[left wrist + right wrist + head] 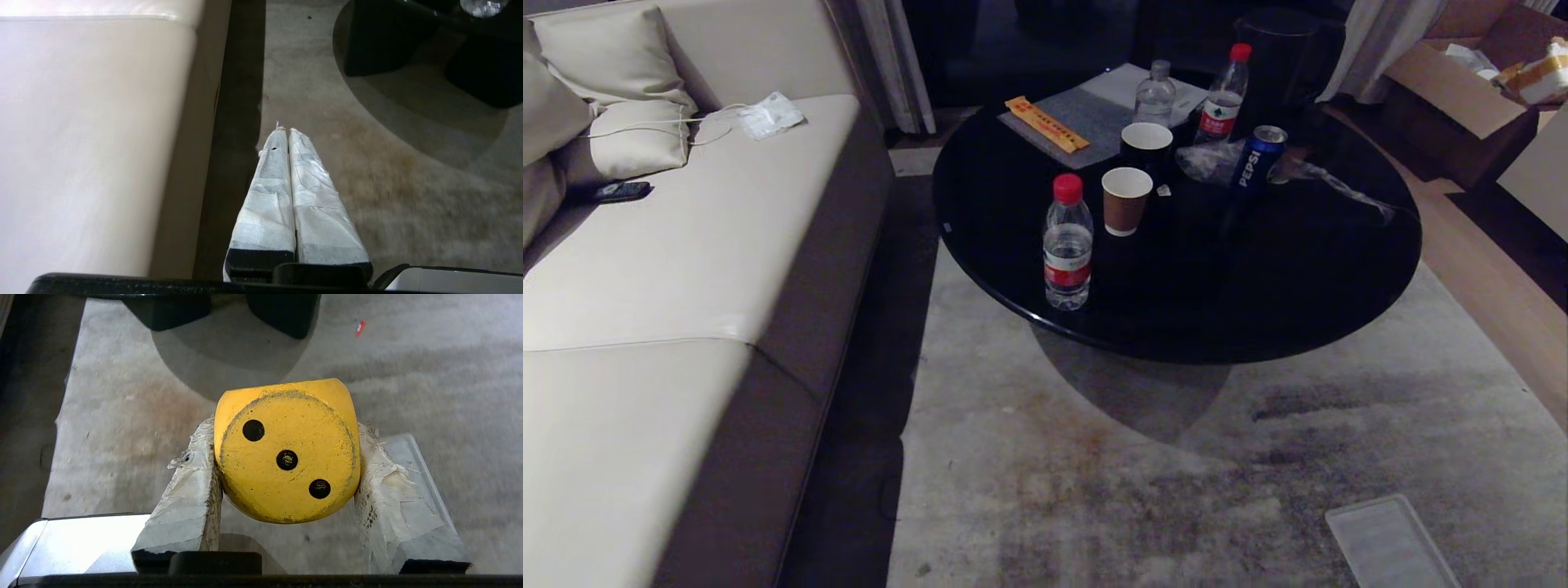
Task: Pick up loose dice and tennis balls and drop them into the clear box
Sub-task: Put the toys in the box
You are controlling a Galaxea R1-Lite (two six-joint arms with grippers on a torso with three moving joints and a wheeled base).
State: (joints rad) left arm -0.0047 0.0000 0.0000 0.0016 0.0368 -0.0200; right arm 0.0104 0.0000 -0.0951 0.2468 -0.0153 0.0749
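My right gripper (286, 430) is shut on a yellow die (288, 465), one taped finger on either side. The die's face with three black pips, in a diagonal, is turned to the wrist camera. It hangs above the grey rug (122, 416). My left gripper (285, 131) is shut with nothing between its taped fingers, and hangs over the rug beside the sofa's base. Neither gripper shows in the head view. The tennis balls and the clear box are out of view.
A flat, faintly ribbed clear plastic lid (1390, 543) lies on the rug at the near right; its edge (412, 457) shows under the right gripper. Ahead stands a round black table (1307, 269) with bottles, cups and a can. A cream sofa (645, 269) fills the left.
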